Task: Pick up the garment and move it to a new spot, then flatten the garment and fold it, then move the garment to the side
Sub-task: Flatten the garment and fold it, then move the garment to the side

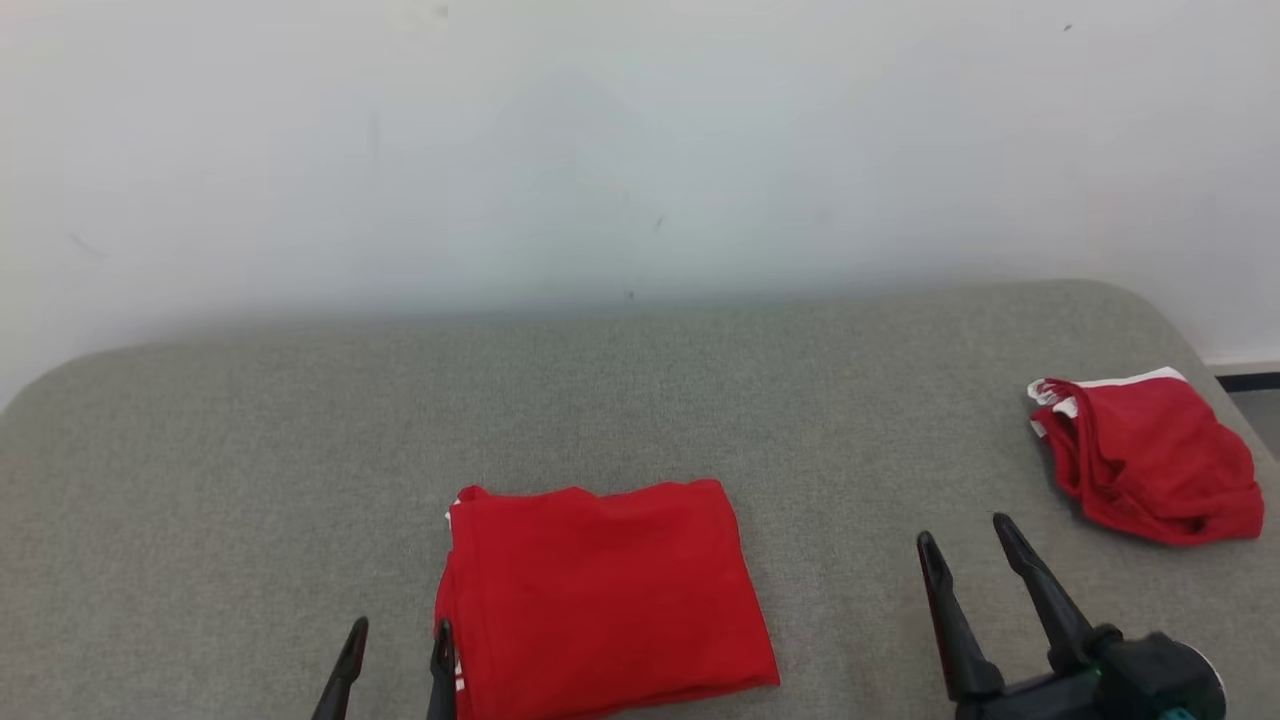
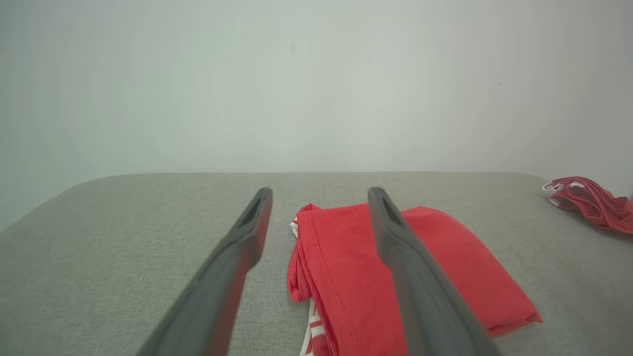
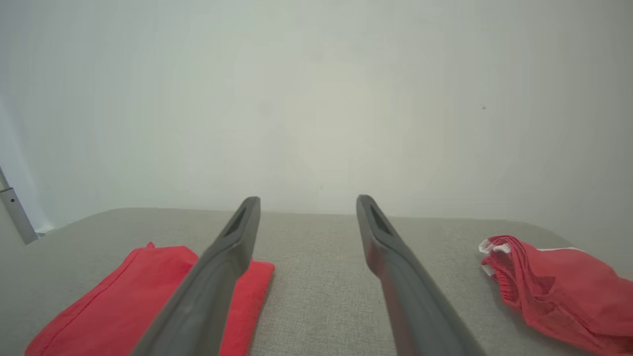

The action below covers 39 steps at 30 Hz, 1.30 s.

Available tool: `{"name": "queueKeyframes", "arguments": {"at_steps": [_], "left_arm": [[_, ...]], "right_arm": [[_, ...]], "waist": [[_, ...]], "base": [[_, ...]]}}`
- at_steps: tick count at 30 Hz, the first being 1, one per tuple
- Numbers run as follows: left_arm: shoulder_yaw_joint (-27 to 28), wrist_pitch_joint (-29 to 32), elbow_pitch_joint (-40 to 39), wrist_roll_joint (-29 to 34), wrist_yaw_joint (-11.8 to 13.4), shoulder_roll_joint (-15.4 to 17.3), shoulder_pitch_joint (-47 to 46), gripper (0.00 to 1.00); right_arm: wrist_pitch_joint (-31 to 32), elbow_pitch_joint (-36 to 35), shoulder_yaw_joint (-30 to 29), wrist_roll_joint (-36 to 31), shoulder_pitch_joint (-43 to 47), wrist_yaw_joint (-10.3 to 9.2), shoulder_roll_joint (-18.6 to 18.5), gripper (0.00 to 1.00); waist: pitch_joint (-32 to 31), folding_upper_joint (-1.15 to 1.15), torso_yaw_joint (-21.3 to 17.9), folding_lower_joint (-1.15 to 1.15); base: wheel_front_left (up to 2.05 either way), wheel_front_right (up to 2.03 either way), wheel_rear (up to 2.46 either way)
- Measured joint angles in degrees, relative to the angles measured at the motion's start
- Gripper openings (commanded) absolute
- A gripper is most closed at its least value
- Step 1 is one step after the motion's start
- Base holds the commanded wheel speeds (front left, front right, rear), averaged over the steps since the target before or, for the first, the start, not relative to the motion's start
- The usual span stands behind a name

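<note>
Hovering with both grippers spread wide and empty, I see the folded red garment (image 1: 600, 590) lying flat on the grey padded surface (image 1: 250, 480), at its near middle. Its far edge runs roughly parallel to the wall (image 1: 640, 150). Its stacked, white-trimmed edges face my left. Its near end runs off the bottom of the head view, so I cannot tell its long axis. My left gripper (image 1: 400, 625) straddles that left edge; whether the inner finger touches cloth I cannot tell. My right gripper (image 1: 963, 528) hangs apart, to the garment's right. A second red garment (image 1: 1150, 460) lies crumpled near the surface's right edge.
</note>
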Motion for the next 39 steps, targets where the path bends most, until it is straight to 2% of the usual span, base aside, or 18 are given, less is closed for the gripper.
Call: {"name": "queueKeyframes", "arguments": {"at_steps": [6, 15, 27, 39], "left_arm": [[1.91, 0.00, -0.53, 3.35, -3.47, -1.33, 3.48, 1.00], [6.68, 0.00, -1.09, 6.02, -5.98, -3.89, 6.82, 1.00], [9.07, 0.00, -0.44, 8.22, -8.39, -5.54, 7.51, 1.00], [9.73, 0.00, -0.36, 9.33, -9.22, -5.91, 7.48, 1.00]], "right_arm": [[0.01, -1.78, -1.03, -0.45, 4.25, 0.00, 0.02, 1.00], [0.01, -2.03, -2.03, -0.56, 7.19, 0.00, 0.56, 1.00], [0.01, -1.19, -1.36, -0.89, 7.91, 0.00, 1.15, 1.00], [0.01, -0.90, -1.63, -0.99, 8.16, 0.00, 2.14, 1.00]], "waist": [[-2.19, 0.00, 0.17, 0.00], [-4.08, 0.00, 1.29, 0.00], [-4.54, 0.00, 1.95, 0.00], [-4.60, 0.00, 3.04, 0.00]], "base": [[0.00, 0.00, 0.00], [0.00, 0.00, 0.00], [0.00, 0.00, 0.00], [0.00, 0.00, 0.00]]}}
